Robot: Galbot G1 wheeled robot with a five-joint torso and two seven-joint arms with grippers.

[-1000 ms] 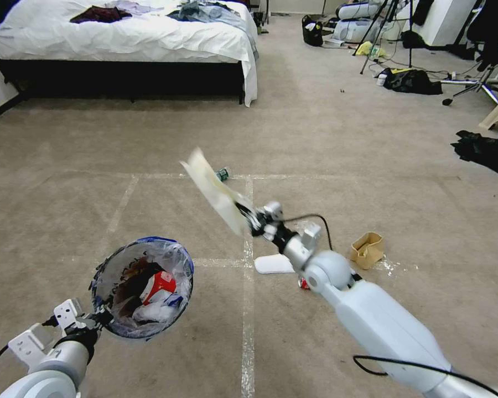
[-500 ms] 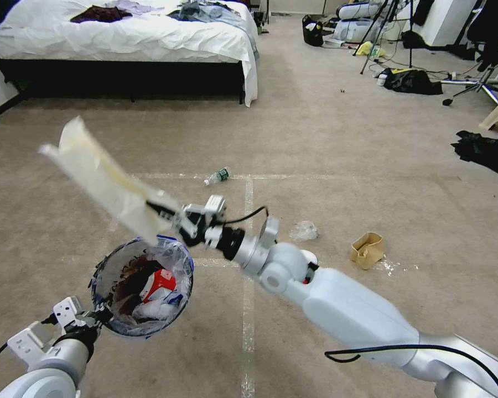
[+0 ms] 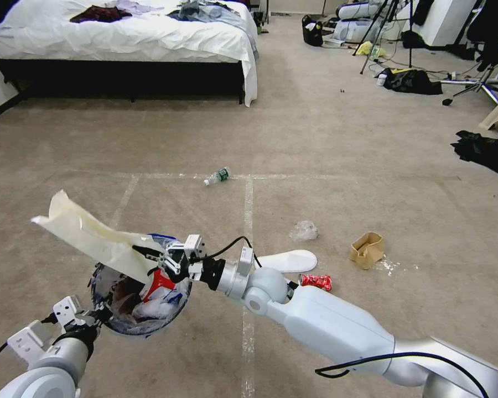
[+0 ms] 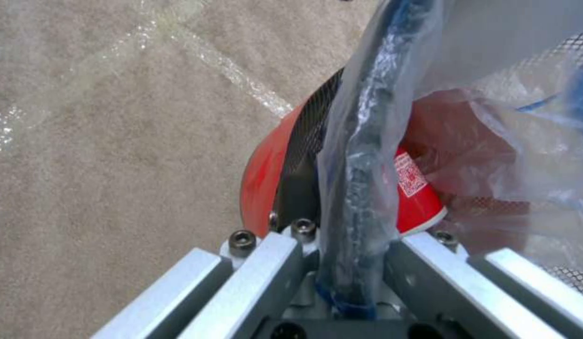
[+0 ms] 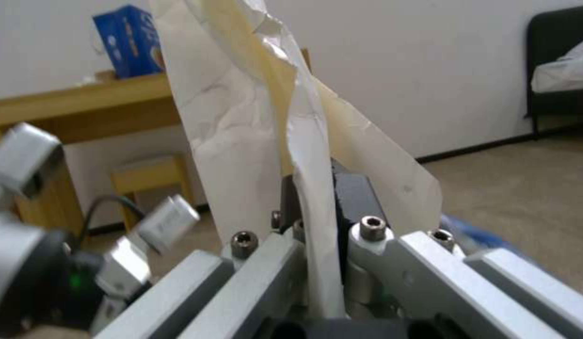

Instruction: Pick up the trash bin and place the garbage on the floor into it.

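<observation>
Trash bin (image 3: pixel 141 293), lined with a clear bag and already holding red and white litter, hangs above the floor (image 3: pixel 326 143) with its rim pinched shut in the left claw (image 3: pixel 97 319). Right claw (image 3: pixel 159 260), closed on a long crumpled sheet of pale paper (image 3: pixel 88 232), sits over the bin's far rim. Most of the sheet sticks out past the rim to the left, so on release it could tip and slide out onto the carpet, judging by its overhang.
</observation>
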